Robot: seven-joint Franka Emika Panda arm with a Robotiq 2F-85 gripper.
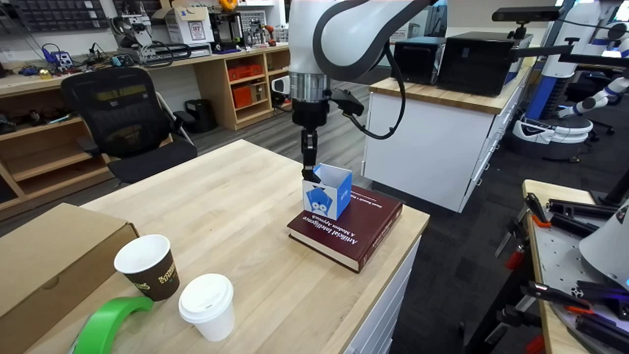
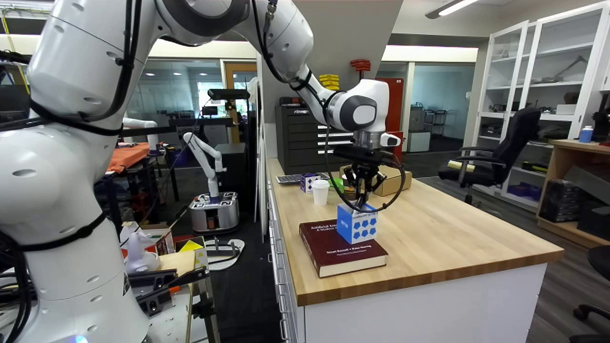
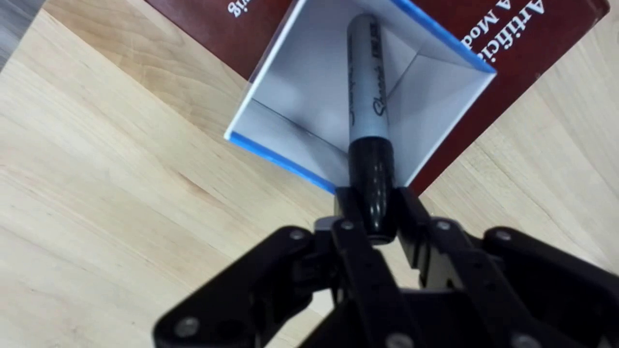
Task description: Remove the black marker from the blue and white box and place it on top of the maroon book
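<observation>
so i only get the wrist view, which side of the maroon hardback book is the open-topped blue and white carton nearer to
Observer: In both exterior views the open-topped blue and white carton stands nearer the side opposite the spine of the maroon hardback book.
Operator: and what's past that spine
Observer: Just a narrow strip of the pale wooden table, then its edge, in both exterior views.

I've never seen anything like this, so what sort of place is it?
Probably a robotics lab: a white robot arm, another robot arm in the background, and a workbench crowded with equipment.
</observation>
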